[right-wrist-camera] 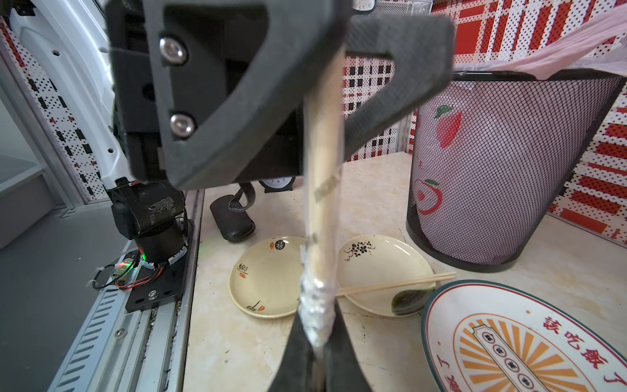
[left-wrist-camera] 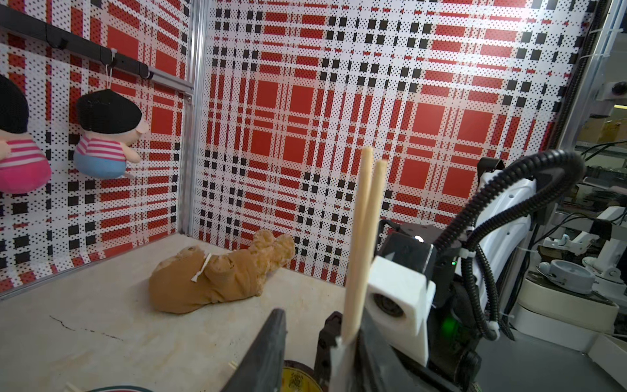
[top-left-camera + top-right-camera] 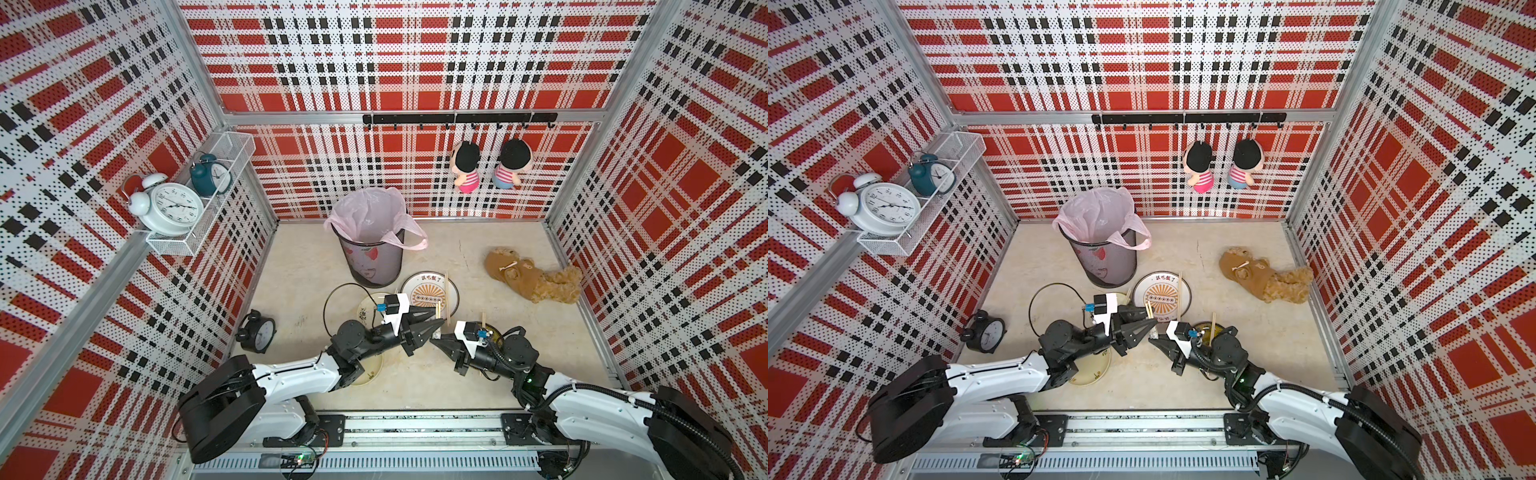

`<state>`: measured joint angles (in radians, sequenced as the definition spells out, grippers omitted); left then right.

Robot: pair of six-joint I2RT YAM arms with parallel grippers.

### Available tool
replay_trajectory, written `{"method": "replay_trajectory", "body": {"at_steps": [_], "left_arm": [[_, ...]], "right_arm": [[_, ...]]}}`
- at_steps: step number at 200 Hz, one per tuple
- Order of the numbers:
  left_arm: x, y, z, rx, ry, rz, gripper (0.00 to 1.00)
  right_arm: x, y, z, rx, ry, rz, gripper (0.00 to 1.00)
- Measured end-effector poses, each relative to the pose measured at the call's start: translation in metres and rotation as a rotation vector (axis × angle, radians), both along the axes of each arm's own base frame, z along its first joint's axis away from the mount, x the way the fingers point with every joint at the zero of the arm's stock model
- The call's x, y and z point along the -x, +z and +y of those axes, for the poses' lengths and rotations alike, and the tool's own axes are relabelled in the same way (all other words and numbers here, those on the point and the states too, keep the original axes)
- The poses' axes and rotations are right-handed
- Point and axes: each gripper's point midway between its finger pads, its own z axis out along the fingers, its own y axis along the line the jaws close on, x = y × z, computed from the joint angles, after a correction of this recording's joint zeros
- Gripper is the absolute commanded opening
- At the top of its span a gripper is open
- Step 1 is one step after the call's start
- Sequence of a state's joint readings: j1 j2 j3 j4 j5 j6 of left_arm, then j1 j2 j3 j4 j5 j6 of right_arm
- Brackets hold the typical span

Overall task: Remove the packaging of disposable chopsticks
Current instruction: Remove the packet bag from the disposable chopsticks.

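Top views, both: left gripper and right gripper sat tip to tip near the front-middle of the table, just on the near side of the big printed plate. Held chopsticks stood upright at the meeting point, w/ a whitish scrap of sleeve right below them, btwn the two tips. Both top views agreed: held chopsticks, sleeve. A bare pair lay across the big printed plate. Mesh bin w/ pink liner stood just behind the plate, brown plush well off to the right.

Left wrist: held chopsticks rose tall and bare up top, lower ends slipping into the sleeve, a dark finger off to one side. Brown plush lay on the table beyond.

Right wrist: right gripper was clenched on the crumpled end of the sleeve. From there the clear plastic ran up over the sticks to the left gripper, whose fingers stood part open on either side of the held chopsticks. It wasn't clamped on them. Down below, a second bare pair lay across a small plate, next to the mesh bin
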<state>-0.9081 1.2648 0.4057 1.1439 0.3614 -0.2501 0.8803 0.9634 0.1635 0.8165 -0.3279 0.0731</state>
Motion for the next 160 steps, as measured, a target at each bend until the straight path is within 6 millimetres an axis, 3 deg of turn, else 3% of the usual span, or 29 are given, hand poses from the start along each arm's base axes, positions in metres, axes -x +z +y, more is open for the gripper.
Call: {"method": "replay_trajectory", "body": {"at_steps": [28, 47, 60, 89, 102, 160], "left_arm": [[0.004, -0.004, -0.003, -0.009, -0.019, -0.001, 0.18], [0.003, -0.007, -0.004, -0.015, -0.020, 0.003, 0.26], [0.003, -0.011, -0.004, -0.023, -0.020, 0.013, 0.25], [0.007, -0.023, -0.004, -0.039, -0.037, 0.032, 0.06], [0.009, -0.025, -0.003, -0.039, -0.037, 0.025, 0.05], [0.010, -0.029, -0.004, -0.023, -0.041, 0.029, 0.17]], "right_arm": [[-0.001, -0.003, 0.000, 0.007, -0.008, 0.009, 0.00], [-0.001, -0.002, 0.000, 0.008, -0.006, 0.008, 0.00], [0.000, -0.001, 0.000, 0.006, 0.000, 0.006, 0.00], [0.000, -0.002, 0.001, 0.009, 0.003, 0.010, 0.00], [0.001, -0.003, 0.001, 0.011, 0.008, 0.017, 0.00], [0.000, -0.001, 0.003, 0.025, 0.014, 0.021, 0.00]]}}
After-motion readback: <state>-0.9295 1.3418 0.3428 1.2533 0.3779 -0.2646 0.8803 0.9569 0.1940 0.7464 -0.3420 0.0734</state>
